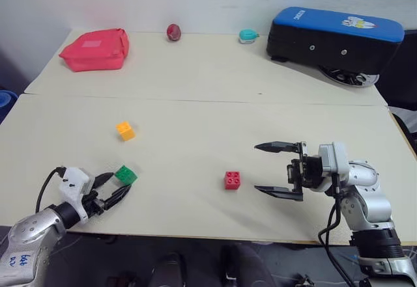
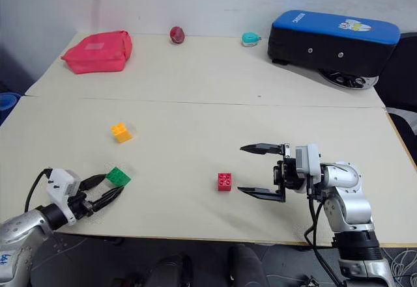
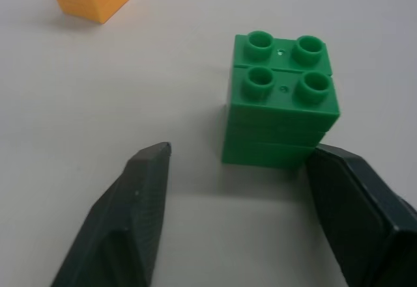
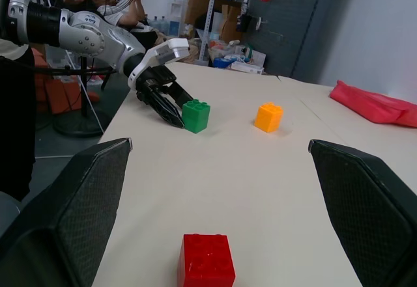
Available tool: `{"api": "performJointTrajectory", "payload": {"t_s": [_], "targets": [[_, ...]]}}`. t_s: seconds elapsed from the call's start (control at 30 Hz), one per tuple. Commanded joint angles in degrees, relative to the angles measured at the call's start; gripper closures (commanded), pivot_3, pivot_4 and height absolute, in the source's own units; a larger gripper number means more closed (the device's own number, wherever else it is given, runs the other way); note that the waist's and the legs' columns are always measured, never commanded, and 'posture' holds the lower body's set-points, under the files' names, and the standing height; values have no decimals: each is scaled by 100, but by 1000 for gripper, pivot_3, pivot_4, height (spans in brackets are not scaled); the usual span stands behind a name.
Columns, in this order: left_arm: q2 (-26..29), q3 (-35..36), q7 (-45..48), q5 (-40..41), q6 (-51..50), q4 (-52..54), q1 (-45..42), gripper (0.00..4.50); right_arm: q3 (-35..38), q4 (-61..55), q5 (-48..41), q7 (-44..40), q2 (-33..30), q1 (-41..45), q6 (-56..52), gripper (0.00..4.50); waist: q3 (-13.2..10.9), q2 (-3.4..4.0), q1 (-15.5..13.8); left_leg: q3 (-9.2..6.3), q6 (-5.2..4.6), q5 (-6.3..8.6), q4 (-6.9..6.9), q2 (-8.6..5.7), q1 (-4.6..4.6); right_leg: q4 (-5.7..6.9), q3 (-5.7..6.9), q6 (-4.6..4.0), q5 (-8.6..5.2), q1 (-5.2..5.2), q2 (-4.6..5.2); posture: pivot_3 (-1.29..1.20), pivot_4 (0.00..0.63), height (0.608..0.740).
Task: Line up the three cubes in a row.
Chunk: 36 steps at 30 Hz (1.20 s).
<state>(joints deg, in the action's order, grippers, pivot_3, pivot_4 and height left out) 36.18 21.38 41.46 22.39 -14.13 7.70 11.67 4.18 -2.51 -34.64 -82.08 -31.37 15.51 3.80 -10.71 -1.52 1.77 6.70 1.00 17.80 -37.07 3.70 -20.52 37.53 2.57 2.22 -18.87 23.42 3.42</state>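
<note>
On the pale wooden desk (image 1: 195, 124), the orange-yellow studded plastic brick (image 1: 125, 131) lies behind the green studded plastic brick (image 1: 126, 174); the red studded plastic brick (image 1: 232, 180) lies to its right.

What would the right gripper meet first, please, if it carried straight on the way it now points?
Probably the red cube: it lies just ahead of the open right gripper, low between its fingers in the wrist view. The gripper may sit slightly above it, so it could pass over.

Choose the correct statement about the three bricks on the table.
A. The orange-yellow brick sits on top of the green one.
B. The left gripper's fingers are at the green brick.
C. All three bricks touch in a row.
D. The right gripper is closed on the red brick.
B: the left gripper has its fingers either side of the green brick, one fingertip at its corner.
</note>
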Motion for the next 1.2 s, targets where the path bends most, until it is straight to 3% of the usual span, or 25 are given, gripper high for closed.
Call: {"api": "performJointTrajectory", "payload": {"t_s": [0.03, 0.1, 0.4, 0.53, 0.6, 0.9, 1.2], "targets": [[-55, 90, 109, 94, 228, -72, -64, 2389, 164, -49, -33, -39, -121, -71, 111, 0, 0, 0, -8, 0, 0, 0, 1, 0, 0, 0, 1, 0, 0, 0, 0, 0, 150, 740], [-78, 96, 227, 195, 288, -89, -92, 3000, 171, -54, -20, -48, -145, -147, 114, 0, 0, 0, -10, 0, 0, 0, 1, 0, 0, 0, 1, 0, 0, 0, 0, 0, 150, 740], [146, 19, 1106, 473, 691, -191, -508, 3050, 264, -112, -14, -88, -319, -442, 136, 0, 0, 0, -10, 0, 0, 0, -1, 0, 0, 1, 2, 0, 0, -1, -1, 0, 150, 740], [571, -734, 2051, 32, 1228, -290, -873, 3050, 360, -68, 1, -125, -480, -556, 177, 0, 0, 1, -14, 0, 0, -1, -1, -1, -1, 0, 4, 0, 0, -1, -1, 0, 150, 740], [633, -1380, 2353, -284, 1310, -539, -1551, 3050, 471, -30, 10, -159, -606, -713, 225, 0, 0, 1, -40, 1, 0, -1, -3, -2, -1, 0, 4, 0, 0, -2, -1, 0, 150, 740], [-89, -3222, 2797, -1365, 1075, -2106, -4030, 3050, 869, -389, 4, 56, -813, -1609, 319, 0, 0, 0, -146, 12, -4, -6, -17, -3, -13, -4, 4, 11, 5, 0, -19, 0, 150, 740], [-187, -3805, 3483, -1544, 1183, -2205, -4386, 3050, 876, -642, 41, 327, -692, -1987, 448, 0, 0, -1, -63, 16, 25, -23, -24, 5, -8, 5, -11, 12, 5, 1, -35, 0, 150, 740]]}}
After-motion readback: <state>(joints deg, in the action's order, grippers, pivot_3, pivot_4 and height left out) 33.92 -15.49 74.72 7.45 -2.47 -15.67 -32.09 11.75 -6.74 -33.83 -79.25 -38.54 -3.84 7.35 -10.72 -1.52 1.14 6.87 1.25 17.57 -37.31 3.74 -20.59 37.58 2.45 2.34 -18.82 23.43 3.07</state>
